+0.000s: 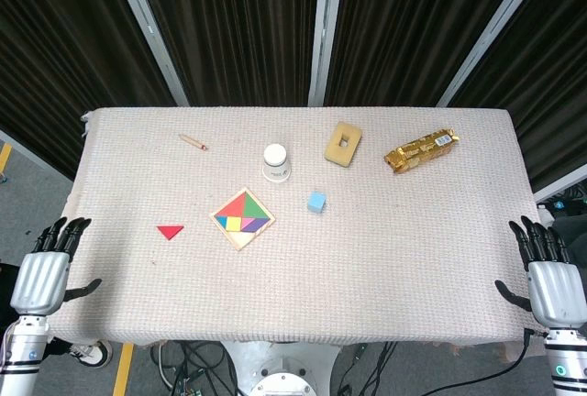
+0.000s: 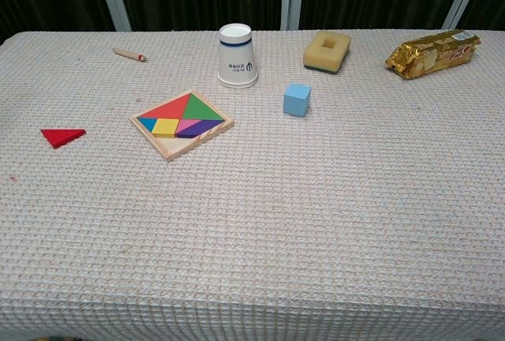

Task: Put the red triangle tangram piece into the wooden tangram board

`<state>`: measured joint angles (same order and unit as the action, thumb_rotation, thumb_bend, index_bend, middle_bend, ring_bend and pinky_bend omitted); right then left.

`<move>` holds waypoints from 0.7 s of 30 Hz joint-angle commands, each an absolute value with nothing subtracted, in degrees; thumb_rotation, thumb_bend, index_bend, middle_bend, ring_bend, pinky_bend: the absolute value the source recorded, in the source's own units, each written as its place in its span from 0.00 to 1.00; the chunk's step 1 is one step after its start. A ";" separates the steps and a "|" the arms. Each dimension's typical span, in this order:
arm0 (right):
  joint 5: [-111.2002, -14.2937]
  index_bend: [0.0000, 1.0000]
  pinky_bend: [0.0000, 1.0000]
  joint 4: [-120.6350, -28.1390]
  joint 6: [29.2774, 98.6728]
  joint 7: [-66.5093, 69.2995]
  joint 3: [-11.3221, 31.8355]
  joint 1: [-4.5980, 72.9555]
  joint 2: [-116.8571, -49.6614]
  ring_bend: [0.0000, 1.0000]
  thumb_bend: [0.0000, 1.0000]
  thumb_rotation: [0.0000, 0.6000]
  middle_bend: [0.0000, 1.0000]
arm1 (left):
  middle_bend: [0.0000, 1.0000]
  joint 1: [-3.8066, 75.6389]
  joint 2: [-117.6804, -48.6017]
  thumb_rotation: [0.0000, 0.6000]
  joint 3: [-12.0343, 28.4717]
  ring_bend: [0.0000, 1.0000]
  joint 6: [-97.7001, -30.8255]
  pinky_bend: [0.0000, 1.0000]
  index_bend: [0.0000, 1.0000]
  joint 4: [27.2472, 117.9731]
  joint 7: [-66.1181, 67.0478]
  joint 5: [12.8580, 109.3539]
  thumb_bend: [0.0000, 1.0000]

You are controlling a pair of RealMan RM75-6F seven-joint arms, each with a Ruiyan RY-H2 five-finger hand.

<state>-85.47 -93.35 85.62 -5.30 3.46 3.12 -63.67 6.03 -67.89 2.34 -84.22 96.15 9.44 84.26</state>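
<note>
Nearest to me, my left hand hangs off the near-left corner of the table, palm down, fingers straight and slightly apart, thumb out to the side, holding nothing. My right hand mirrors it off the near-right corner, fingers extended and spread, thumb angled inward, likewise empty. Both hands show only in the head view; the chest view catches neither.

Moving up the cloth, the red triangle tangram piece lies flat on the left part of the table, well apart from my left fingers and further in from the edge than they are. Nothing touches it. Just to its right, with a clear gap of cloth between, sits the wooden tangram board, turned like a diamond, with coloured pieces already filling most of it.

Past the board, a blue cube stands to its right. Beyond that, an upside-down paper cup stands near the middle. Further still, a yellow sponge with a rectangular hole lies to the cup's right, and a gold foil snack packet lies toward the far right. On the far left, a small wooden stick with a red tip lies alone.
</note>
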 commanded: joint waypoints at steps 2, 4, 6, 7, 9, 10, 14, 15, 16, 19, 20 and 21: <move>-85.62 0.00 0.00 -92.93 85.80 -5.00 3.33 2.95 -63.70 0.00 0.09 1.00 0.00 | 0.10 6.15 -67.90 1.00 2.69 0.02 -84.47 0.12 0.09 96.34 9.53 84.22 0.06; -85.70 0.00 0.00 -92.95 85.90 -4.84 3.36 2.93 -63.78 0.00 0.09 1.00 0.00 | 0.10 6.12 -68.25 1.00 2.88 0.02 -84.56 0.12 0.09 96.31 9.33 83.93 0.06; -85.89 0.00 0.00 -93.05 85.97 -4.78 3.37 2.97 -63.81 0.00 0.09 1.00 0.00 | 0.10 6.16 -68.66 1.00 2.92 0.02 -84.34 0.13 0.09 96.24 9.10 83.63 0.06; -85.95 0.00 0.00 -93.08 86.04 -4.78 3.42 2.98 -63.79 0.00 0.09 1.00 0.00 | 0.10 6.26 -68.79 1.00 2.90 0.02 -84.14 0.13 0.09 96.14 9.05 83.62 0.06; -85.92 0.00 0.00 -93.13 86.27 -4.77 3.67 3.02 -63.74 0.00 0.09 1.00 0.00 | 0.10 6.63 -69.00 1.00 2.92 0.02 -83.56 0.13 0.09 95.88 8.89 83.68 0.06; -85.83 0.00 0.00 -93.14 86.34 -4.74 3.82 3.06 -63.73 0.00 0.09 1.00 0.00 | 0.10 6.83 -69.12 1.00 2.99 0.02 -83.32 0.13 0.09 95.75 8.84 83.69 0.06; -85.66 0.00 0.00 -93.40 86.15 -4.74 4.10 3.29 -63.56 0.00 0.09 1.00 0.00 | 0.10 8.33 -69.83 1.00 3.19 0.02 -81.23 0.13 0.09 95.90 8.52 83.92 0.06; -85.84 0.00 0.00 -93.37 86.12 -4.90 4.03 3.34 -63.51 0.00 0.09 1.00 0.00 | 0.10 8.83 -69.84 1.00 3.13 0.02 -80.34 0.13 0.10 96.06 8.44 83.97 0.06; -86.06 0.00 0.00 -93.26 86.10 -5.14 3.96 3.39 -63.47 0.00 0.09 1.00 0.00 | 0.10 9.38 -69.87 1.00 3.16 0.02 -79.38 0.14 0.10 96.16 8.39 83.86 0.06; -86.71 0.00 0.00 -93.15 86.01 -5.87 3.64 3.50 -63.18 0.00 0.09 1.00 0.00 | 0.10 11.73 -70.90 1.00 3.81 0.02 -75.60 0.16 0.12 95.33 8.84 82.56 0.06; -86.82 0.00 0.00 -93.27 86.05 -5.86 3.61 3.49 -63.02 0.00 0.09 1.00 0.00 | 0.10 12.47 -71.42 1.00 4.06 0.02 -74.47 0.16 0.12 94.80 8.84 82.14 0.06; -86.88 0.00 0.00 -93.40 86.11 -5.83 3.60 3.46 -62.84 0.00 0.09 1.00 0.00 | 0.10 13.24 -71.94 1.00 4.28 0.02 -73.26 0.16 0.12 94.17 8.69 81.73 0.06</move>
<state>-86.81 -93.31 86.07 -5.82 3.63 3.47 -62.94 11.50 -70.83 3.71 -75.51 95.25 8.66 82.73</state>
